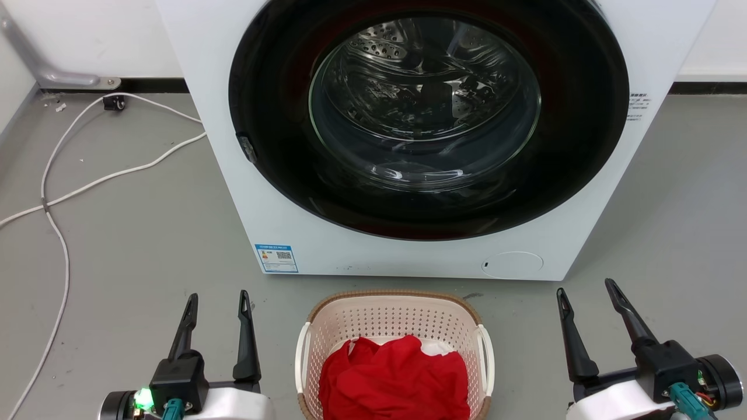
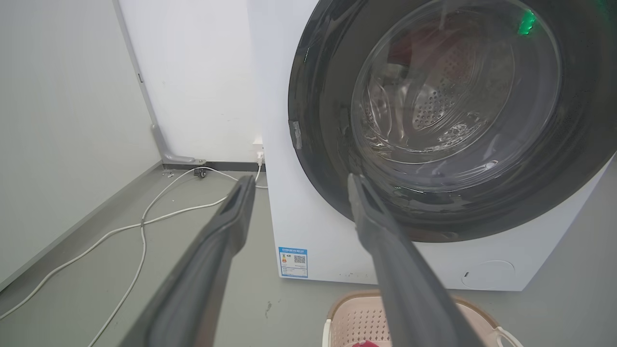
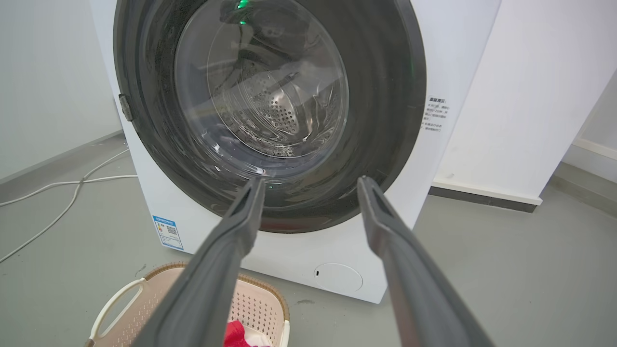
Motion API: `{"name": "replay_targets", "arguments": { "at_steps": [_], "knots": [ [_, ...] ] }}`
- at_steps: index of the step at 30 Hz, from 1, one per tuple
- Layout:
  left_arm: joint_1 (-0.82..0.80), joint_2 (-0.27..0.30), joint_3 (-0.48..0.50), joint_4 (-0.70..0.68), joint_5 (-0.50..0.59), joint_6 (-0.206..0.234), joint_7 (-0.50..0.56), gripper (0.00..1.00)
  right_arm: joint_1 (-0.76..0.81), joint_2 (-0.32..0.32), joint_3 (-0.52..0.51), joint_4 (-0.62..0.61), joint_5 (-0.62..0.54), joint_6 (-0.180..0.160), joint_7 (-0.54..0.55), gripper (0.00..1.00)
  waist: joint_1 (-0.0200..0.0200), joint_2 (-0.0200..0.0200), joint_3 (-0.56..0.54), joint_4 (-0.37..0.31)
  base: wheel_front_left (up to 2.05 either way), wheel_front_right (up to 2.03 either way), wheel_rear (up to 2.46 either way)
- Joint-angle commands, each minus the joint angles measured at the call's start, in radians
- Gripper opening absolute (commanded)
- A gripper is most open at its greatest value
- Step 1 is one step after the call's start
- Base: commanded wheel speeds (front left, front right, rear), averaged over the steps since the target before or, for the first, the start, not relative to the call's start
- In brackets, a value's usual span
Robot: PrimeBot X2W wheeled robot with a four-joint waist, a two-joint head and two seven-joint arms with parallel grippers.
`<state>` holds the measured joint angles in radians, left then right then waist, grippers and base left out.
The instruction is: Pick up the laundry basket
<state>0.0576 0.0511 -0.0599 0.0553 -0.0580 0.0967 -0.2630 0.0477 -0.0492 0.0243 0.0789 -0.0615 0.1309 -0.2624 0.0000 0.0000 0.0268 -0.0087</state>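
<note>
Plastic basket [image 1: 397,321] looks light, stiff; take its white handles [image 1: 302,356], while left gripper [image 1: 218,296] and right gripper [image 1: 585,287] gape empty.

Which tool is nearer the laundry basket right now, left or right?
Left, by a little. The left tool, open, is close beside the left side of the laundry basket; the right tool, also open, is farther out from its right side.
</note>
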Motion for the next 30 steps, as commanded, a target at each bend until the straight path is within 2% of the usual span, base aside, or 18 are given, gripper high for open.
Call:
{"name": "replay_targets", "arguments": {
  "at_steps": [1, 17, 25, 30],
  "knots": [
    [0.011, -0.001, 0.001, 0.003, -0.005, -0.004, -0.003, 1.00, 0.012, -0.002, -0.001, 0.004, 0.001, 0.000, -0.004, 1.00, 0.0000, 0.0000, 0.000, 0.000, 0.00, 0.00, 0.00],
    [0.006, -0.001, 0.006, 0.024, -0.001, -0.007, -0.003, 1.00, 0.008, -0.002, 0.000, 0.007, 0.007, 0.000, -0.004, 1.00, 0.0000, 0.0000, 0.005, 0.000, 0.00, 0.00, 0.00],
    [-0.050, -0.001, 0.008, 0.095, -0.021, -0.040, -0.003, 1.00, -0.025, -0.002, 0.011, 0.050, 0.009, 0.000, -0.004, 1.00, 0.0000, 0.0000, 0.042, 0.000, 0.00, 0.00, 0.00],
    [-0.114, -0.001, 0.014, 0.196, -0.029, -0.079, -0.003, 1.00, -0.073, -0.001, 0.033, 0.140, -0.013, 0.000, -0.003, 1.00, 0.0000, 0.0000, 0.091, -0.002, 0.00, 0.00, 0.00]
  ]
}}
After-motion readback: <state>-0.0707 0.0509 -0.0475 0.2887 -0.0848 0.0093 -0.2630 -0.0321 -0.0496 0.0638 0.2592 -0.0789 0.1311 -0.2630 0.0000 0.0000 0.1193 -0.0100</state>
